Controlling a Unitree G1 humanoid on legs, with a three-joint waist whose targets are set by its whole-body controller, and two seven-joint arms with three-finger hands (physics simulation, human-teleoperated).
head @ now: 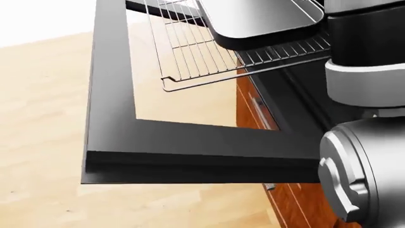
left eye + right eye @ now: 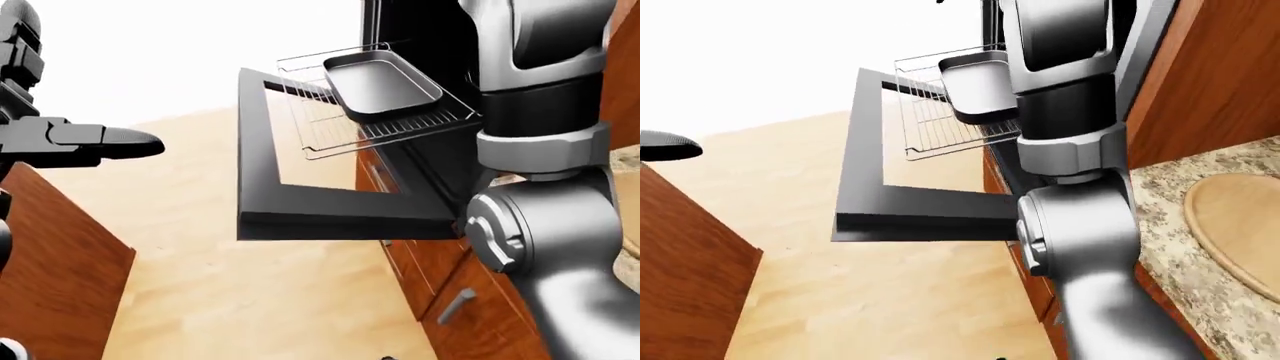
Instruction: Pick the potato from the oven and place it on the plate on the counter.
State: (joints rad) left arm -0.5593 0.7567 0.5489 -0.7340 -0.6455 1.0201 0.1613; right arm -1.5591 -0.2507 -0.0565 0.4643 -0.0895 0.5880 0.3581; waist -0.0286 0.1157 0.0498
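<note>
In the left-eye view the oven door (image 2: 300,217) hangs open and lies flat, its dark frame around a glass pane. Above it the wire rack (image 2: 330,127) is pulled out, and a grey baking tray (image 2: 382,84) sits on the rack. The tray looks empty; the potato does not show in any view. The right arm (image 2: 545,187) rises at the right side and covers part of the oven; the right hand is not visible. At the left edge the left hand (image 2: 80,141) is seen, dark, with its fingers (image 2: 130,142) stretched straight toward the right, so it is open and holds nothing.

In the head view the door frame fills the middle, the rack and the near end of the tray are at the top, and the wooden floor (image 1: 38,118) lies below.

In the right-eye view the speckled tabletop (image 2: 1185,247) shows at the right, and on it rests a round, pale wooden plate (image 2: 1238,225), cut by the picture's edge.
</note>
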